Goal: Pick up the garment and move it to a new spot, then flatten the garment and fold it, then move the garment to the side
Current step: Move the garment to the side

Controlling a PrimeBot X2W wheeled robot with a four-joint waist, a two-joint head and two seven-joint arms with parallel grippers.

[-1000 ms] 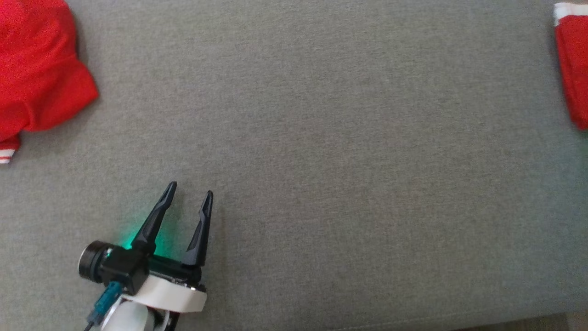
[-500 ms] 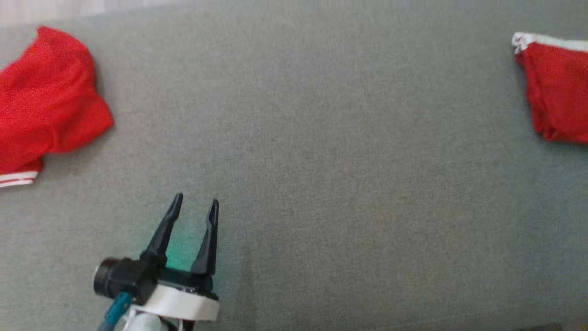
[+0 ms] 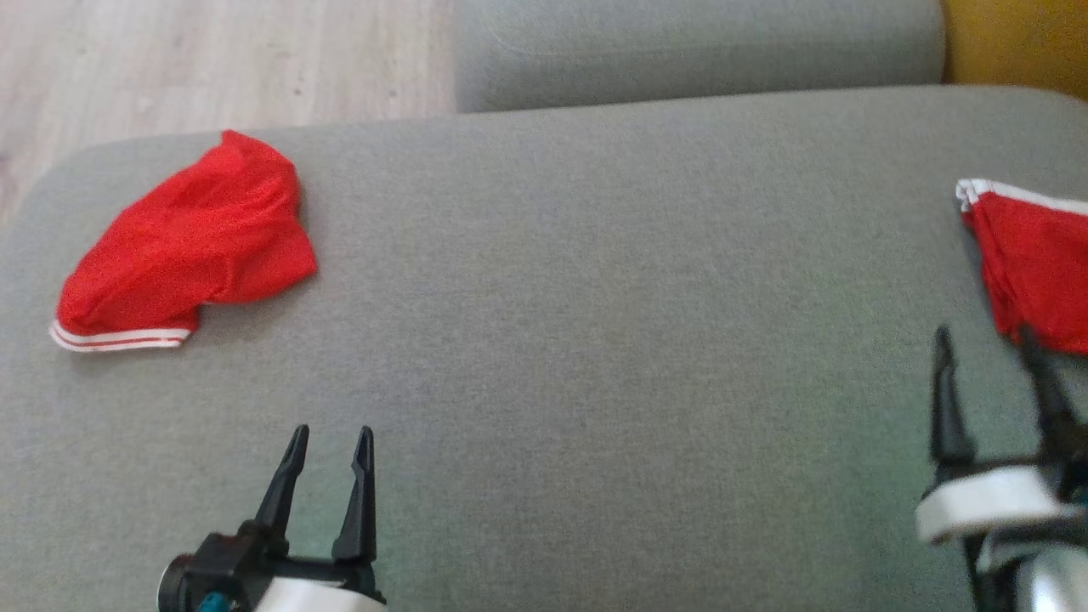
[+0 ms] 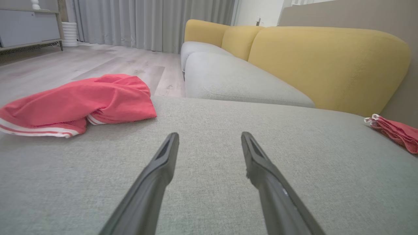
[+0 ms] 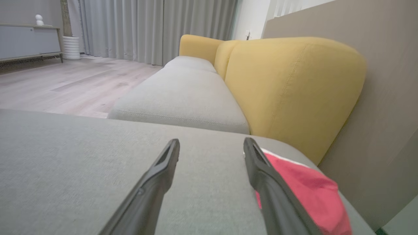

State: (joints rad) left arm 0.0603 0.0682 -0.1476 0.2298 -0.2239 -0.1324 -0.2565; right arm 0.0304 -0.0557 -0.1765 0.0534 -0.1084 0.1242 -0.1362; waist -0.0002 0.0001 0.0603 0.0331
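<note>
Setting: A grey cushion (image 3: 595,357) is pictured from above, with wood floor (image 3: 212,59) beyond its far-left corner and a yellow backrest (image 4: 326,62) at the far right. A second cushion (image 3: 697,47) is set against its far side.
Far left: A red garment (image 3: 187,242) is left crumpled near the cushion's far-left corner, its white-striped hem turned to the near side.
Right edge: A second garment (image 3: 1037,263), red with a white edge, is laid fairly flat at the cushion's right edge and is cut off by the frame.
Near left: The left gripper (image 3: 332,432) is held low over the cushion, fingers apart and nothing between them, well apart from both garments.
Near right: The right gripper (image 3: 984,333) is held with fingers spread wide and empty. Its right finger is seen across the near edge of the second garment; no cloth is touched.
</note>
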